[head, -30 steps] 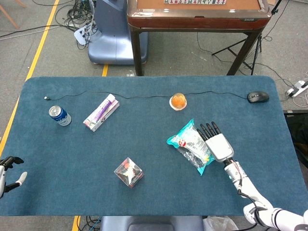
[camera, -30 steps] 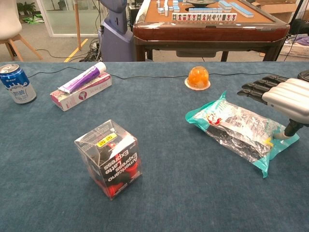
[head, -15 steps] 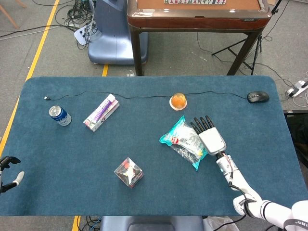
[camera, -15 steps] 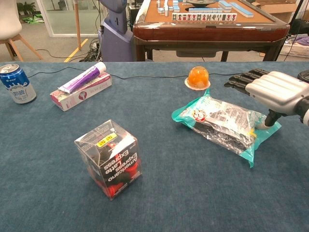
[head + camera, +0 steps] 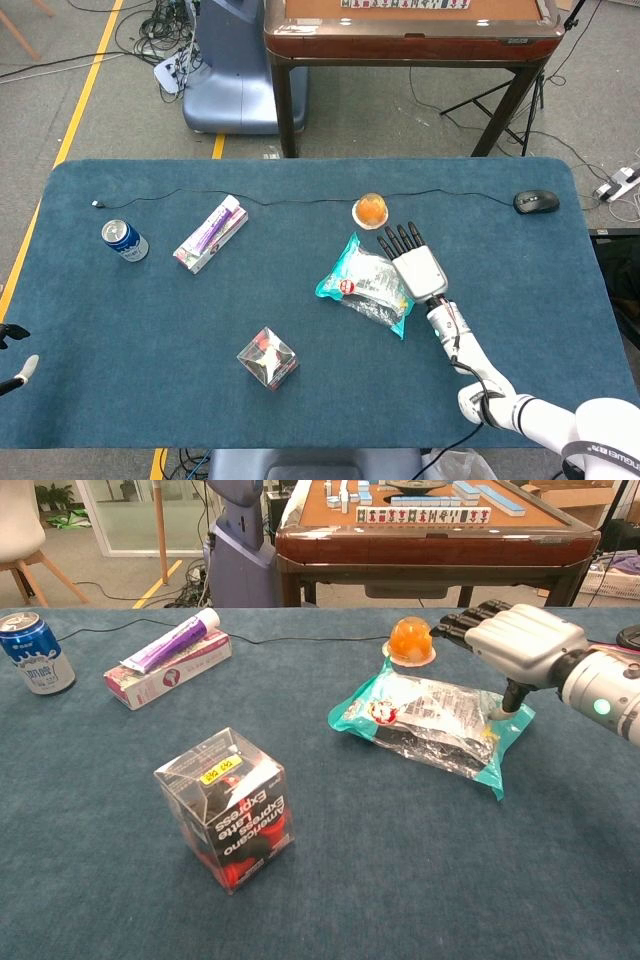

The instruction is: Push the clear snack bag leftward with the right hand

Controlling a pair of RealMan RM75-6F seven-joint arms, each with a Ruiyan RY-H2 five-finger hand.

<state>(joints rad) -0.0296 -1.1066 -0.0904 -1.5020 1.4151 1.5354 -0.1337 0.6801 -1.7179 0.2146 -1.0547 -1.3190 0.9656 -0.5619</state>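
Observation:
The clear snack bag with teal edges lies flat on the blue table, right of centre; the chest view shows the bag tilted, its red-labelled end to the left. My right hand lies against the bag's right side, fingers straight and pointing away from me, holding nothing. In the chest view this hand presses the bag's right end from above and beside. Only two fingertips of my left hand show at the table's left edge, apart and empty.
An orange jelly cup stands just beyond the bag, close to the right hand's fingertips. A clear coffee box sits front left of the bag. Toothpaste box, blue can, mouse and a thin cable lie farther off.
My right hand slid left and away from me, pushing the snack bag leftward and nearer the jelly cup. My left hand drew back toward the left edge.

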